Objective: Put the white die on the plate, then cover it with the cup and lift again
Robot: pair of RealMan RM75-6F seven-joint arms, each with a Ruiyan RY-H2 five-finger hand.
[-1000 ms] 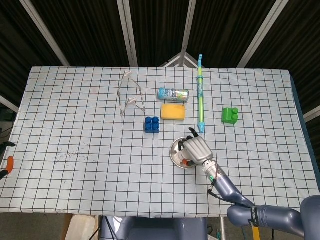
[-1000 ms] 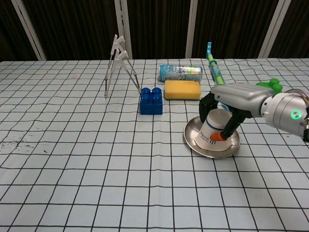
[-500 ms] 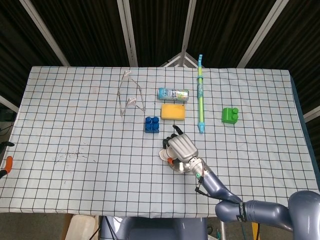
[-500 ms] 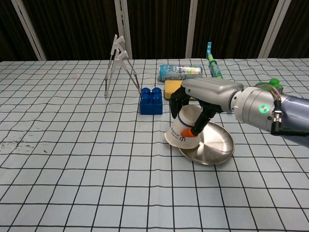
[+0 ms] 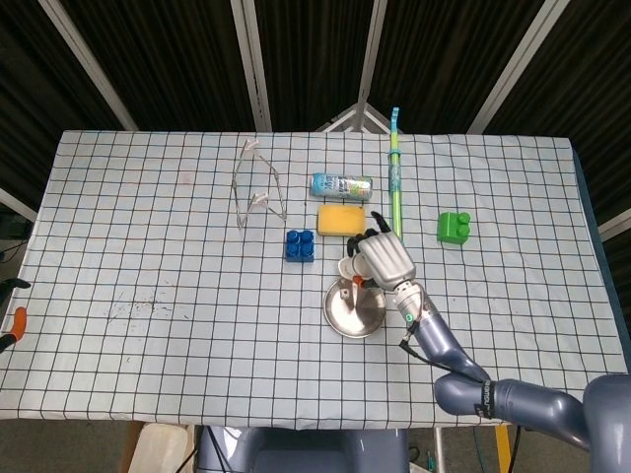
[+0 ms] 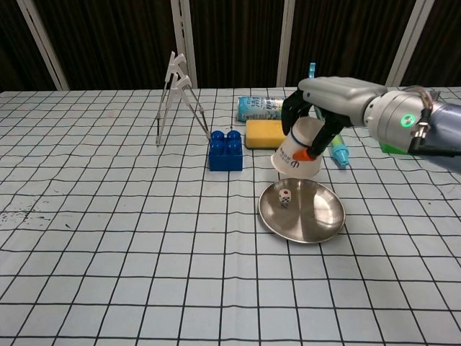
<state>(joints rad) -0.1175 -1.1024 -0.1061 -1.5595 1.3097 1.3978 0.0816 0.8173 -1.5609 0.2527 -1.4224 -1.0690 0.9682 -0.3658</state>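
Note:
A white die (image 6: 285,198) lies uncovered on the left part of the round metal plate (image 6: 317,214), which the head view shows as the plate (image 5: 345,317) at mid-table. My right hand (image 6: 325,101) grips an upturned white paper cup (image 6: 297,151) from above and holds it tilted in the air, just behind and above the plate. In the head view the right hand (image 5: 384,259) hides most of the cup (image 5: 349,268). At the far left edge of the head view only a dark bit and an orange tip of my left hand (image 5: 16,321) show.
Close behind the plate stand a blue brick (image 6: 226,150) and a yellow sponge (image 6: 272,133), with a lying can (image 6: 268,108) beyond. A green and blue stick (image 5: 394,177), a green brick (image 5: 454,228) and a clear wire stand (image 6: 176,97) also sit on the checked cloth.
The right hand lifted the cup off the plate, swinging it left, then up and back. The die now shows. The plate has slid a little to the left.

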